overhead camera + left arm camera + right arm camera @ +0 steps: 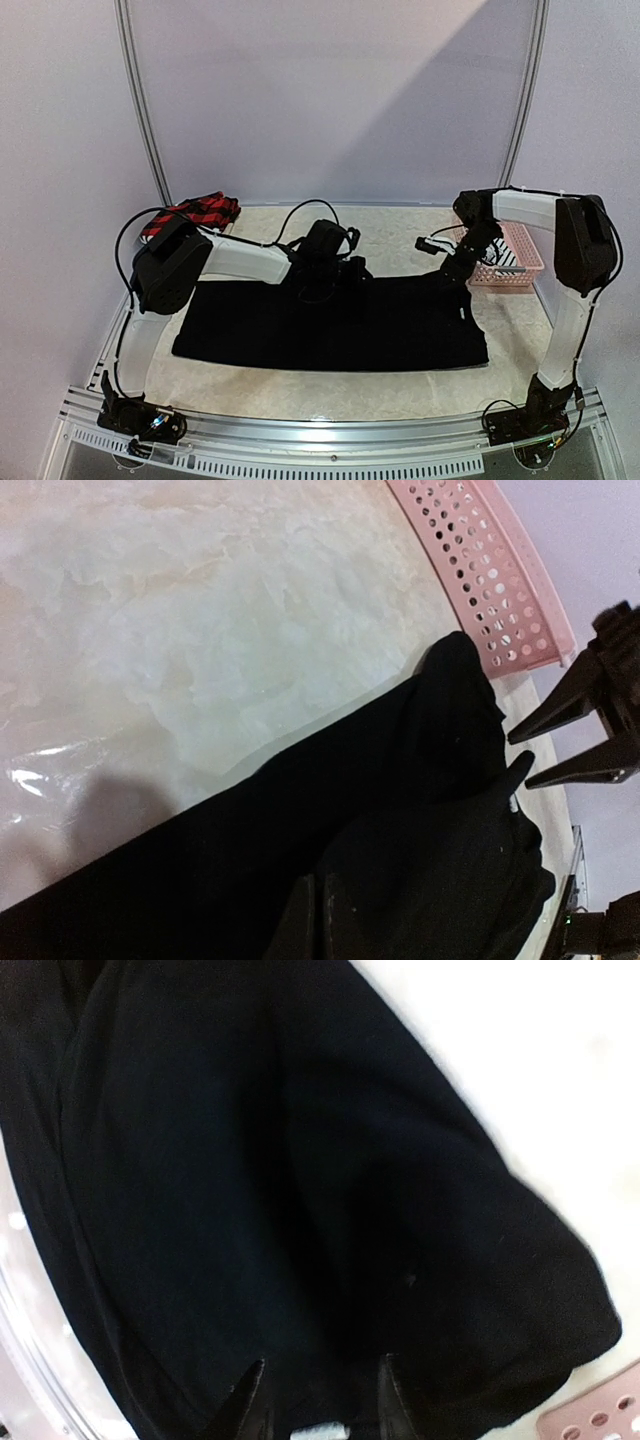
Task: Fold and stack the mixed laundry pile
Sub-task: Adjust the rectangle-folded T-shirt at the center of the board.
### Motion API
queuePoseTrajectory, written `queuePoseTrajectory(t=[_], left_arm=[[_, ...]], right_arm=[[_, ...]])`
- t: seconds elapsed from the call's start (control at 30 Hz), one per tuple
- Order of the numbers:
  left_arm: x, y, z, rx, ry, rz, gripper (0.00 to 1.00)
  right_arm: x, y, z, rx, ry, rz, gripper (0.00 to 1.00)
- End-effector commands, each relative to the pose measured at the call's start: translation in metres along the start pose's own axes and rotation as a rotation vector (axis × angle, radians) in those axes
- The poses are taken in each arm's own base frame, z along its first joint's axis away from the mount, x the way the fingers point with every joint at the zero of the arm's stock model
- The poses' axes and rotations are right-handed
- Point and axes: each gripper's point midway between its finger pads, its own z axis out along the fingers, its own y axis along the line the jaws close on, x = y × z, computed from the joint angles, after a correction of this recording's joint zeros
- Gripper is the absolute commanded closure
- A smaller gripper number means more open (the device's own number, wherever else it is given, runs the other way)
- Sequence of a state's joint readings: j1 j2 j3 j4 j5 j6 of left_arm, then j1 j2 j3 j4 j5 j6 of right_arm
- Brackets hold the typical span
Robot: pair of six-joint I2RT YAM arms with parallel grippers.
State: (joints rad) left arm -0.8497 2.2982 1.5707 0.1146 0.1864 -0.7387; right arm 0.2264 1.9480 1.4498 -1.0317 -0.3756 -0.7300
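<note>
T-shirt (pixel 330 330): black, spread flat on the table (pixel 400 225), centre to near. Its long axis runs left to right. A small white tag shows close to its right end.

Left gripper (pixel 318 900): at the middle of the shirt's far edge, fingers closed together. A raised fold of black cloth bunches around them, so it looks like a pinch on the shirt. The fingertips are hard to separate from the dark fabric.

Right gripper (pixel 318 1385): over the shirt's far right corner, fingers pointing down at the cloth. The jaws stand partly apart with nothing between them. The cloth lies under the tips and just beside them.

Basket (pixel 525 262): pink, perforated, far right, just right of the right gripper and beyond the shirt's corner.

Plaid piece (pixel 195 212): red and black, far left, apart from the shirt.
</note>
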Motion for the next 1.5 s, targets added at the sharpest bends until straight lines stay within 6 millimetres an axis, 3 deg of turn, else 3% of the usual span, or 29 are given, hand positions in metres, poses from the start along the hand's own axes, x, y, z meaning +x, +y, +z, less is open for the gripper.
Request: queuePoseTrajectory(t=[0.0, 0.13, 0.23, 0.37, 0.63, 0.7, 0.77, 0.87, 1.0, 1.2, 1.33, 1.47], left_arm=[[-0.023, -0.002, -0.014, -0.002, -0.081, -0.007, 1.00], [-0.023, 0.005, -0.018, -0.024, -0.105, -0.008, 1.00], [-0.022, 0.010, -0.021, -0.048, -0.127, -0.007, 1.00], [-0.022, 0.013, -0.025, -0.047, -0.162, -0.010, 1.00], [-0.030, -0.002, -0.039, -0.003, -0.267, 0.066, 1.00], [-0.028, -0.006, -0.042, 0.010, -0.283, 0.083, 1.00], [-0.025, -0.004, -0.042, -0.003, -0.282, 0.088, 1.00], [-0.013, 0.015, -0.035, -0.090, -0.225, 0.051, 1.00], [0.003, 0.022, -0.023, -0.099, -0.154, 0.014, 0.99], [0.029, 0.013, -0.012, -0.054, -0.077, 0.012, 0.97], [0.040, 0.012, -0.011, -0.055, -0.048, 0.014, 0.97], [0.047, 0.024, -0.014, -0.130, -0.030, 0.000, 0.93]], right_arm=[[-0.011, -0.003, 0.009, -0.061, -0.015, 0.032, 0.75], [-0.020, -0.006, 0.014, -0.093, -0.026, 0.044, 0.94], [-0.026, -0.010, 0.015, -0.087, -0.049, 0.050, 0.98], [-0.036, -0.012, 0.010, -0.072, -0.092, 0.053, 1.00], [-0.050, -0.009, -0.002, -0.039, -0.188, 0.004, 1.00], [-0.052, -0.002, -0.010, -0.035, -0.225, -0.021, 0.97], [-0.051, 0.002, -0.015, -0.032, -0.233, -0.038, 0.86], [-0.049, 0.000, -0.016, -0.039, -0.215, 0.006, 0.70], [-0.055, -0.004, -0.014, -0.060, -0.222, 0.114, 0.68], [-0.062, -0.026, -0.016, -0.012, -0.195, 0.327, 0.62], [-0.059, -0.022, 0.000, -0.100, -0.154, 0.408, 0.55], [-0.049, -0.028, 0.021, -0.126, -0.076, 0.456, 0.53]])
